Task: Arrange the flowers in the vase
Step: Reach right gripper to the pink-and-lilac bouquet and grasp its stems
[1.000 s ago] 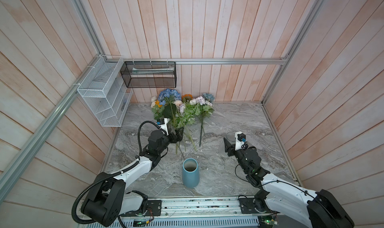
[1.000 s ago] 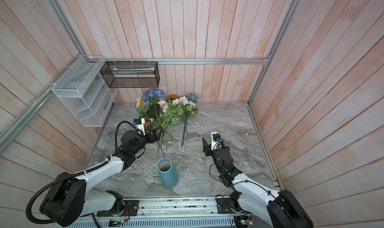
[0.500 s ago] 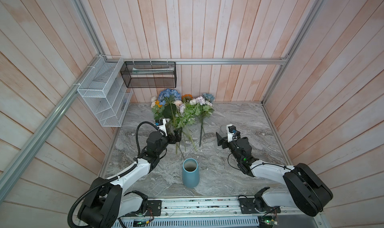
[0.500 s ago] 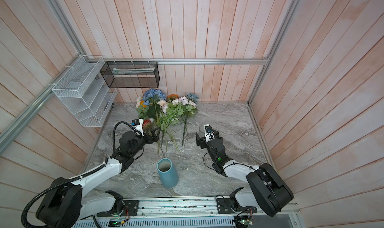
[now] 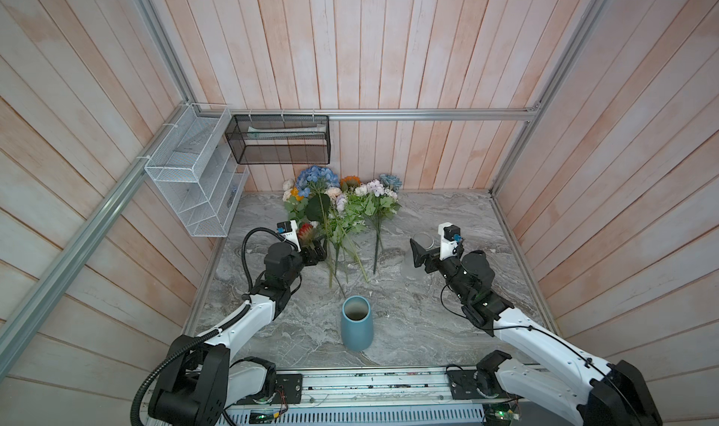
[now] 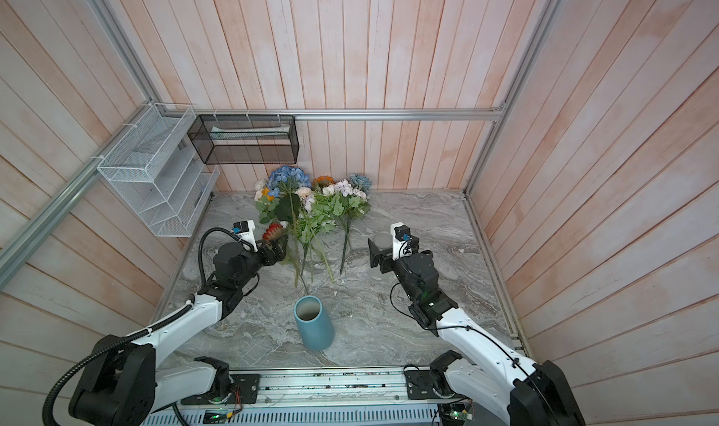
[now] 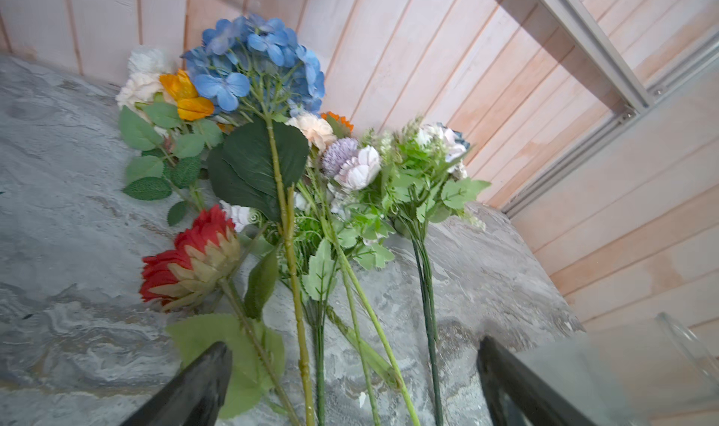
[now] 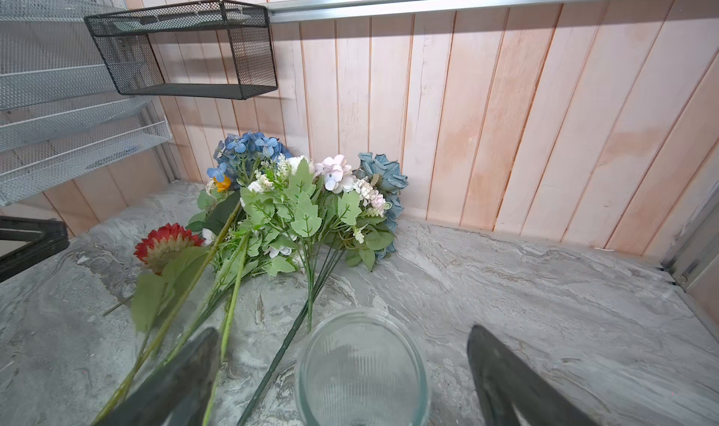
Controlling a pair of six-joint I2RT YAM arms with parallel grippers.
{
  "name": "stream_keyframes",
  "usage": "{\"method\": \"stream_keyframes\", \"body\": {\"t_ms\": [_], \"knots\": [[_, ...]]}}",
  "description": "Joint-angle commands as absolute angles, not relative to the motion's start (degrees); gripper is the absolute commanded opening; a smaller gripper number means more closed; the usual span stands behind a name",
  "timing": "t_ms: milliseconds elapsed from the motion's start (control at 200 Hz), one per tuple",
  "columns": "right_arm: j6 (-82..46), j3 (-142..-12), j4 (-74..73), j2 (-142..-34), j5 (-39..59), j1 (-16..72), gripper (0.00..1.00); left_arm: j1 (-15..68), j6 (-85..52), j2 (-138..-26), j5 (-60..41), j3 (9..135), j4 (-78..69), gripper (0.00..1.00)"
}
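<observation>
End effectors (image 7: pixel 352 344) (image 8: pixel 342 332) spread, marble tabletop (image 5: pixel 428 327), plank walls (image 5: pixel 389 54)

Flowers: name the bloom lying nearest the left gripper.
The red bloom, lying alone just by the open left gripper; the other blooms are bunched by the back wall.

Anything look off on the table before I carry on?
Nothing tipped or broken. The flowers lie heaped by the back wall; the blue vase stands upright, empty. One oddity: a second, clear glass vase stands just beyond and below the jaws of the open right gripper.
</observation>
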State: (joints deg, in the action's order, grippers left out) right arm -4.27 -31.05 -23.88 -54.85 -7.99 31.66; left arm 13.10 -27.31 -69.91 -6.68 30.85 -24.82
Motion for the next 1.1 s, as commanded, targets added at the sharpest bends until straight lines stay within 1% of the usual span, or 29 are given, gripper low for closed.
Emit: {"method": "stream_keyframes", "body": {"t_ms": [0, 60, 140, 240, 320, 445, 575, 745, 855, 975, 1090], "knots": [[-4.3, -38.3, -11.1, -53.6, -7.2, 31.4, 0.96, 10.0, -29.4, -68.5, -9.6, 32.3, -24.3, 1.0], [-5.0, -43.7, -7.0, -55.5, -7.3, 31.4, 0.92, 8.7, -29.7, -68.2, -9.8, 32.2, -24.3, 1.0], [-6.1, -51.8, -2.1, -60.0, -5.3, 31.7, 0.85, 7.1, -31.0, -67.9, -10.6, 31.6, -24.8, 1.0], [-7.1, -61.4, 2.0, -68.0, -2.8, 32.9, 0.79, 5.4, -33.1, -67.9, -12.5, 30.4, -26.2, 1.0], [-6.7, -68.2, 4.2, -74.7, -0.4, 34.7, 0.72, 4.9, -33.5, -67.9, -13.2, 29.5, -26.3, 1.0], [-4.8, -78.7, 8.5, -85.7, -0.3, 38.3, 0.67, 4.8, -32.8, -67.3, -13.2, 28.1, -25.6, 1.0], [-6.2, -87.9, 14.3, -96.0, -0.5, 39.4, 0.62, 4.8, -31.3, -66.6, -14.0, 27.2, -24.0, 1.0], [-6.3, -96.1, 21.5, -107.1, -3.0, 39.4, 0.6, 4.8, -27.5, -66.1, -15.3, 27.3, -21.9, 1.0], [-6.3, -103.3, 28.2, -114.9, -9.8, 39.2, 0.58, 4.8, -25.5, -66.6, -16.0, 28.2, -20.9, 1.0], [-6.7, -108.1, 32.8, -121.3, -18.0, 39.1, 0.58, 4.8, -25.4, -67.3, -17.1, 28.5, -21.8, 1.0], [-7.3, -111.1, 33.7, -125.4, -21.0, 38.4, 0.59, 4.9, -25.8, -68.5, -18.1, 28.5, -23.8, 1.0]]}}
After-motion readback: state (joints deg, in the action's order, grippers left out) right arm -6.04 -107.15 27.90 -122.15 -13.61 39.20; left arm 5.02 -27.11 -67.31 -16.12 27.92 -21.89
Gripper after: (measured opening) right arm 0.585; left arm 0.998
